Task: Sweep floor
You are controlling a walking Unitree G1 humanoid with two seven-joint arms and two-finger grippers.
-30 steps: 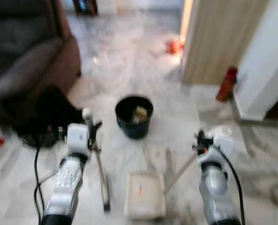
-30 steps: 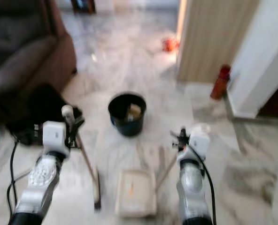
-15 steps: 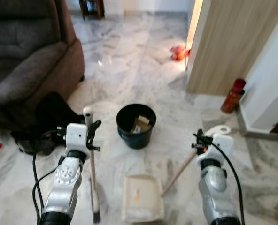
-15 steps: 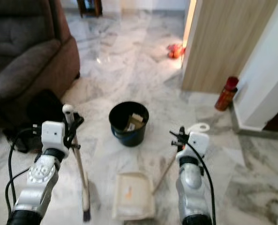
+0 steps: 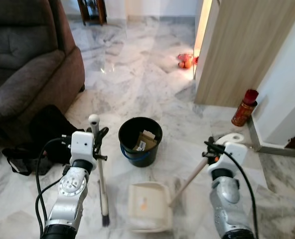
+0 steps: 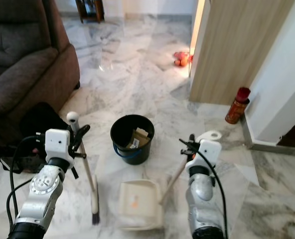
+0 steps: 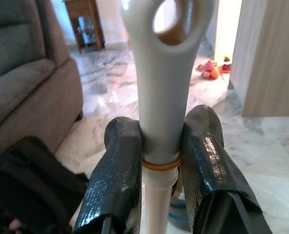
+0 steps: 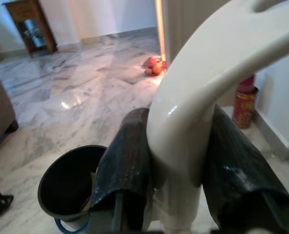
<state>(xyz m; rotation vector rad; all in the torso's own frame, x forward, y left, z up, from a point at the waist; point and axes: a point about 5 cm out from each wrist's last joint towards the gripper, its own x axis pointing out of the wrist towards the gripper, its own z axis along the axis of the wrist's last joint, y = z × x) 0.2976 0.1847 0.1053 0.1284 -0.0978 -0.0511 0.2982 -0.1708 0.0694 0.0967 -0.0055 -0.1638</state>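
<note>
My left gripper (image 5: 98, 135) is shut on the white handle of a broom (image 5: 101, 178), whose dark bristles rest on the marble floor at the lower left. In the left wrist view the black fingers (image 7: 119, 165) clamp the broom handle (image 7: 160, 112) just below its hanging hole. My right gripper (image 5: 211, 149) is shut on the cream handle of a dustpan (image 5: 148, 206), whose pan lies flat on the floor between my arms with a small orange sticker on it. The right wrist view has the fingers (image 8: 130, 161) squeezing the dustpan handle (image 8: 183, 131).
A black bucket (image 5: 140, 141) holding cardboard scraps stands just beyond the dustpan. A brown sofa (image 5: 28, 59) and a black bag (image 5: 48, 132) are at the left. A wooden panel (image 5: 237, 50), a red canister (image 5: 244, 107) and a white wall stand at the right. Orange items (image 5: 186, 59) lie farther off.
The camera has steadied and tilted up, so the picture is sharp and the whole scene shifted. The broom head has swung slightly away from the dustpan. Both grippers keep their hold.
</note>
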